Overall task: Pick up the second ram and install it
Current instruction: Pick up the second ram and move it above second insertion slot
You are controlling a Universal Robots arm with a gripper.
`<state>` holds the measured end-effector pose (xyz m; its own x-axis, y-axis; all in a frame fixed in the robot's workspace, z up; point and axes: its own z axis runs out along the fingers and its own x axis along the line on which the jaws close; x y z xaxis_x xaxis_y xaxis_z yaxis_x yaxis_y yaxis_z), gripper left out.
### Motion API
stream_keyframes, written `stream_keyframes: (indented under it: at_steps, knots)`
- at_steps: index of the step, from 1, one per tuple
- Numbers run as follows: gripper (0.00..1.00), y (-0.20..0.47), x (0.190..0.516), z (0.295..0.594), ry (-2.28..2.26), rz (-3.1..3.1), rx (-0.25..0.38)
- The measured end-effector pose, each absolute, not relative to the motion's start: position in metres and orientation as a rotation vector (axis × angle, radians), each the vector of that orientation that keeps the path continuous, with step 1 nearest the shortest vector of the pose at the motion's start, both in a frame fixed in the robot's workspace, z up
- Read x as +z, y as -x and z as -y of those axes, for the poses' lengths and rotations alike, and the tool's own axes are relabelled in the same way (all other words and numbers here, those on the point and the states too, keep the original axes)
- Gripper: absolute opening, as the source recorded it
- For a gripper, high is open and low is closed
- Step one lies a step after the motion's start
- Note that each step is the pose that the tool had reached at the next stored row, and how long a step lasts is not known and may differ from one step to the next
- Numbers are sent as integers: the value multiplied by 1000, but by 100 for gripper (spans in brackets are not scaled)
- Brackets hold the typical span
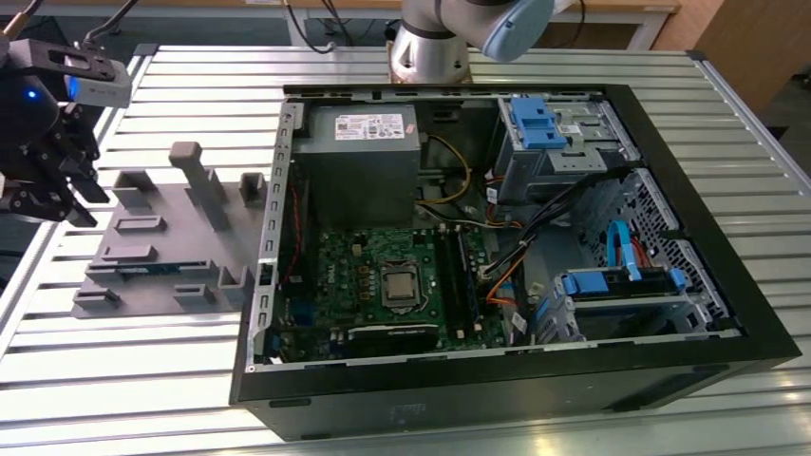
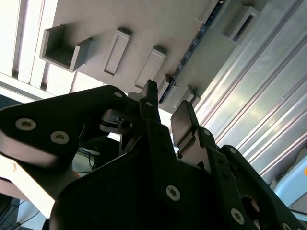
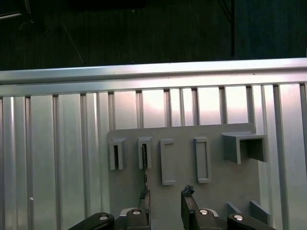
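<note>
The second ram [image 1: 142, 269] is a thin blue stick standing on edge in a slot of the grey holder block [image 1: 165, 223], on the exterior view's left. In the wrist views it shows edge-on as a dark strip [image 2: 192, 48] [image 3: 144, 165] in that slot. My gripper [image 1: 57, 180] hangs above the table's edge beside the holder, apart from the stick. Its fingers stand apart with nothing between them in both wrist views [image 2: 165, 112] [image 3: 165, 199]. The green motherboard [image 1: 386, 275] lies inside the open computer case [image 1: 507, 375].
The holder carries one upright post [image 1: 190, 166] and empty slots [image 3: 201, 160]. The case holds a grey power supply [image 1: 361, 161], blue drive latches [image 1: 538, 123] and loose cables [image 1: 533, 223]. The slatted metal table [image 1: 127, 380] ends just beyond the holder.
</note>
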<state>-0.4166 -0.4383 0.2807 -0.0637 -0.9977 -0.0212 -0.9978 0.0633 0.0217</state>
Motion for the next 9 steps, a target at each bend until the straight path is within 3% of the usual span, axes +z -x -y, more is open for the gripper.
stream_keyframes:
  at_steps: [9]
  knots:
    - [39, 417, 271, 440, 2148, -2290, 46]
